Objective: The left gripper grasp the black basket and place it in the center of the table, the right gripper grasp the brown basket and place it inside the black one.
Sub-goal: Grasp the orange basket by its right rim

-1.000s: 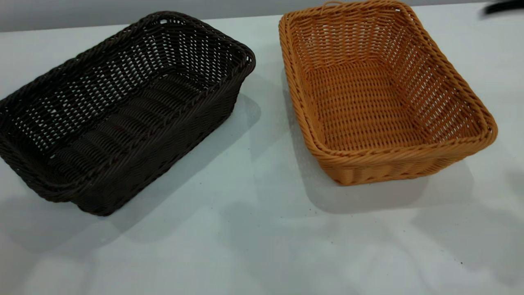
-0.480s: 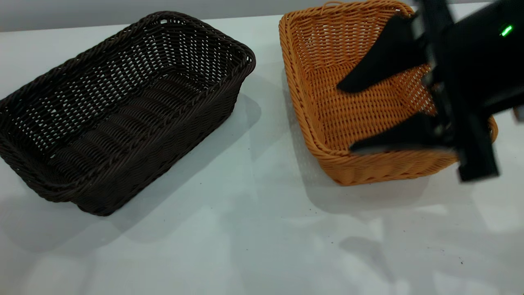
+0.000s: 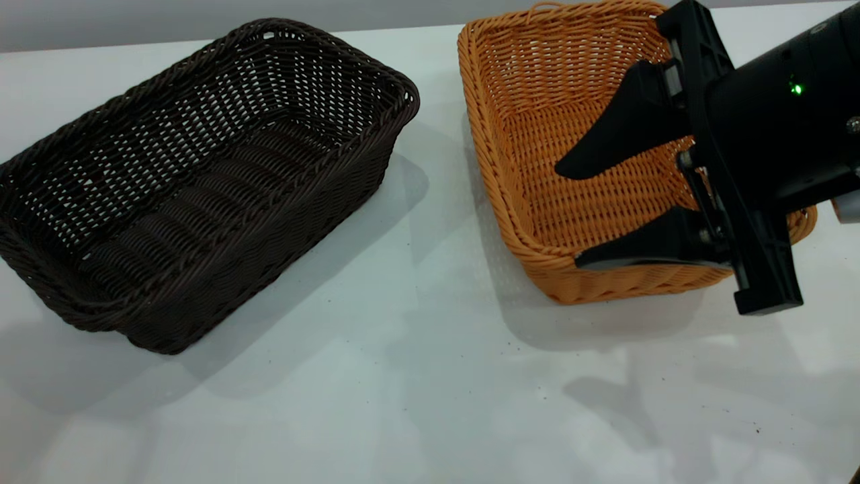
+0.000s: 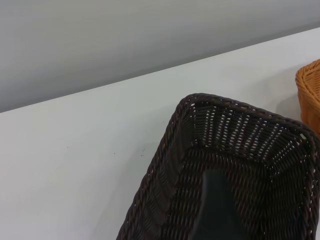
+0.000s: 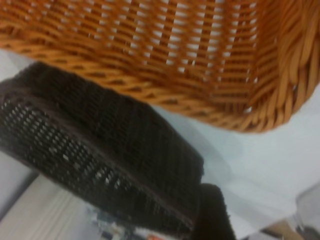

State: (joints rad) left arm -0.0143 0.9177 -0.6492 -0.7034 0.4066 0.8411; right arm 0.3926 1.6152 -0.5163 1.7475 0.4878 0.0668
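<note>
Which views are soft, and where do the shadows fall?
Exterior view: sharp; the black basket and brown basket cast soft shadows toward the camera on the table. Right wrist view: blurred throughout. Left wrist view: fairly sharp, even light.

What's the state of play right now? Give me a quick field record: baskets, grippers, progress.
black basket: at exterior view's left on the table, empty, not in the center
brown basket: at exterior view's right, empty, apart from the black one
right gripper: open, fingers spread over the brown basket's interior, gripping nothing
left gripper: not in the exterior view; its wrist view shows one dark fingertip over the black basket, open or shut unclear
nesting: not done
</note>
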